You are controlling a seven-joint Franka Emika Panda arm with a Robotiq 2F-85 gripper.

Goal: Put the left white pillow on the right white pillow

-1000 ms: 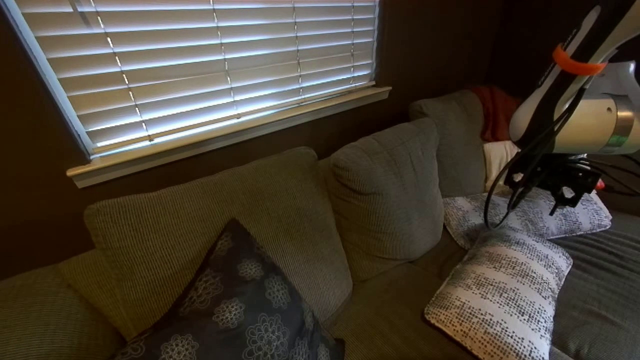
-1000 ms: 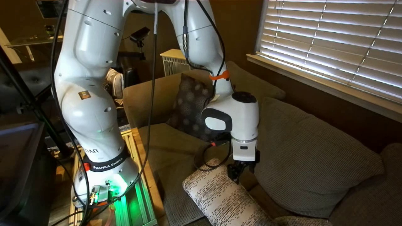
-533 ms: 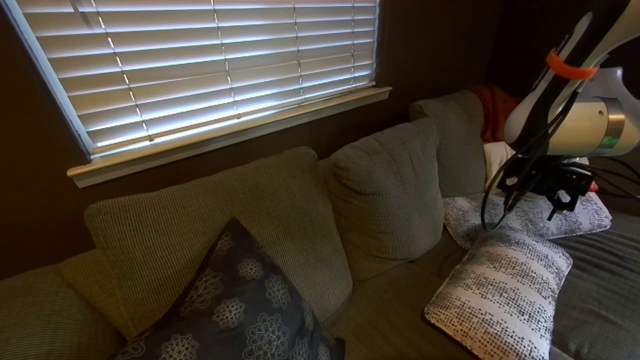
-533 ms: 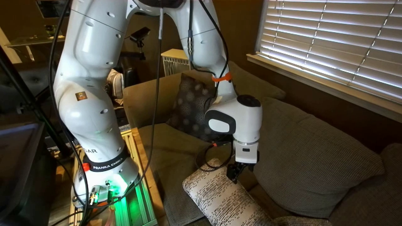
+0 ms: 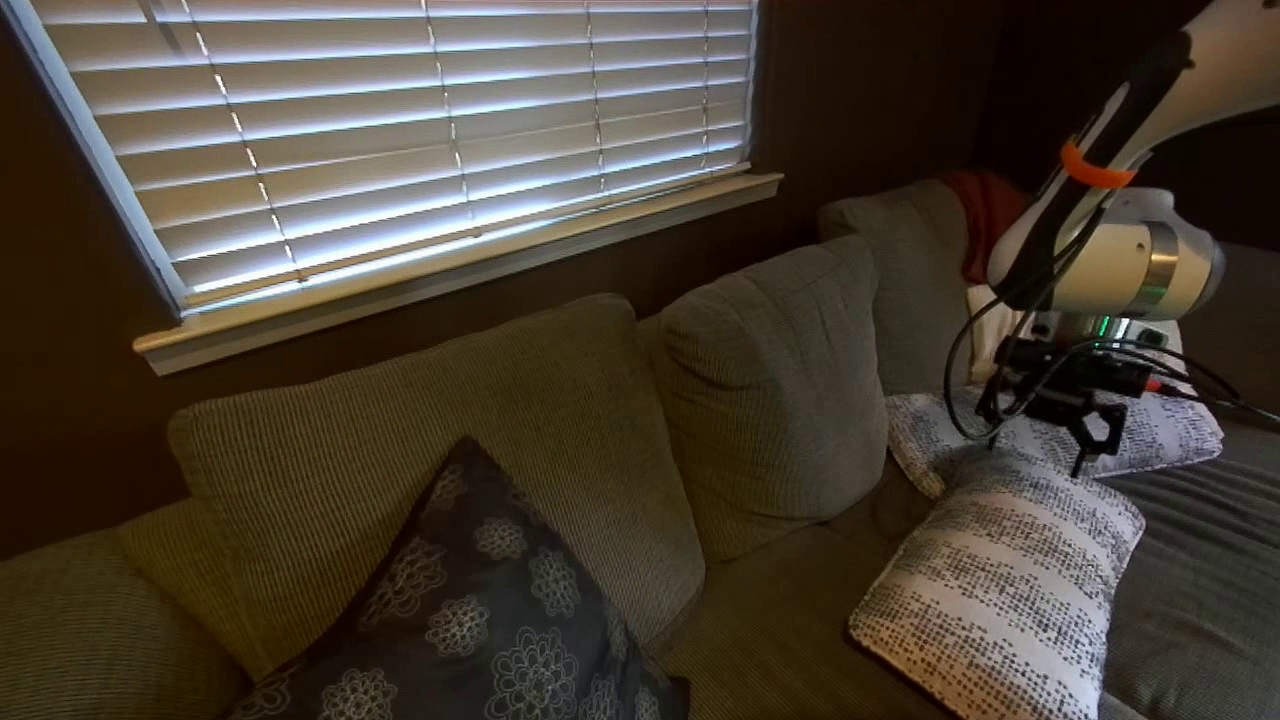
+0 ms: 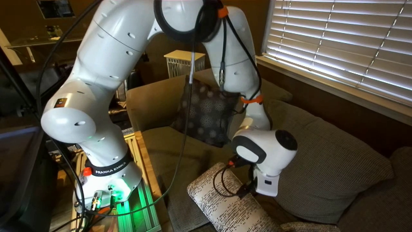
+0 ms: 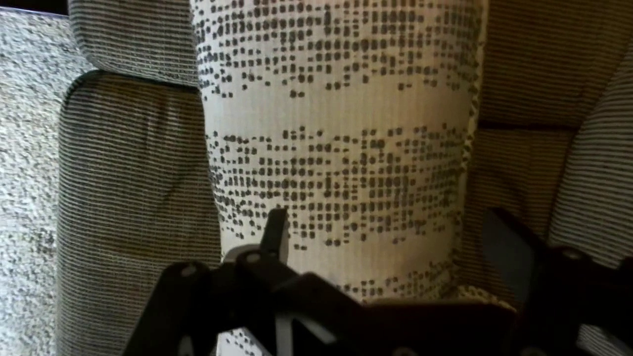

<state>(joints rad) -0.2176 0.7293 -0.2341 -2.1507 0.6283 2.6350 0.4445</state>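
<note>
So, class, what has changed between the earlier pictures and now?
In an exterior view, the open gripper has moved down and toward the picture's left; nothing was taken hold of or let go. The front speckled pillow, the speckled pillow behind it and the flowered pillow stayed put.

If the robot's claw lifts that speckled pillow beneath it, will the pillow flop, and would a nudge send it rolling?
The speckled pillow would probably squash and sag rather than stay stiff: it is cloth and gently bulging. A nudge might make it drag, not roll, since it lies broad side down on the ribbed sofa.
</note>
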